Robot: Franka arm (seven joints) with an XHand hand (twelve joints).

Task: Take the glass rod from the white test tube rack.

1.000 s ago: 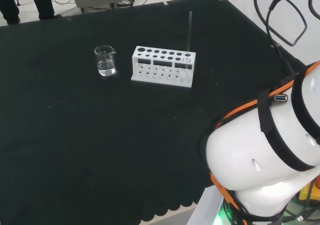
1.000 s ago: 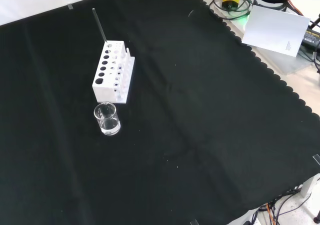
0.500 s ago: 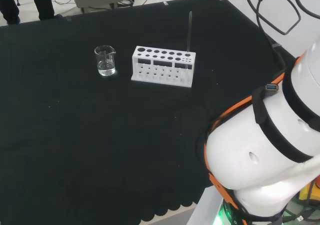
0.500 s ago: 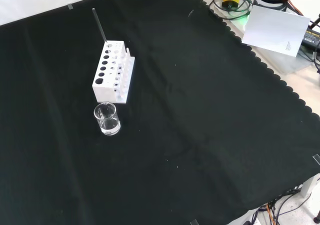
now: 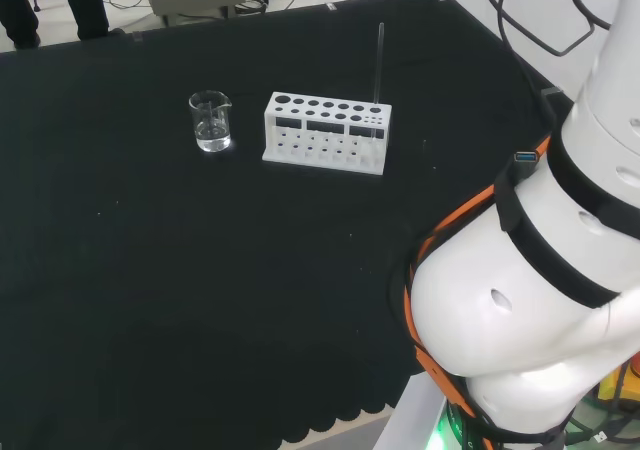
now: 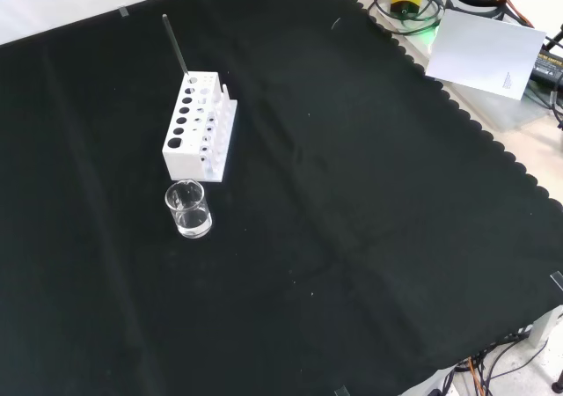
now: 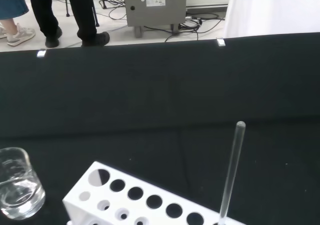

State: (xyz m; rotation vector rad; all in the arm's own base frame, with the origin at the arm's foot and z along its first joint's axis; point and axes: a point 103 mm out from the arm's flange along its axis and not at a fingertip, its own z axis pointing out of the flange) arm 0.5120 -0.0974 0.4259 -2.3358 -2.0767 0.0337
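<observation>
Wrist view alone shows glass rod tip's rounded end.

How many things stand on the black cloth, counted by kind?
White test tube rack: 1
Glass rod, standing in the rack's end hole: 1
Clear glass beaker: 1
Total: 3

Black cloth with a scalloped edge covers the bench; beyond its far edge lies a pale floor. A grey box stands there among loose cables; a white sheet lies beside the bench.
</observation>
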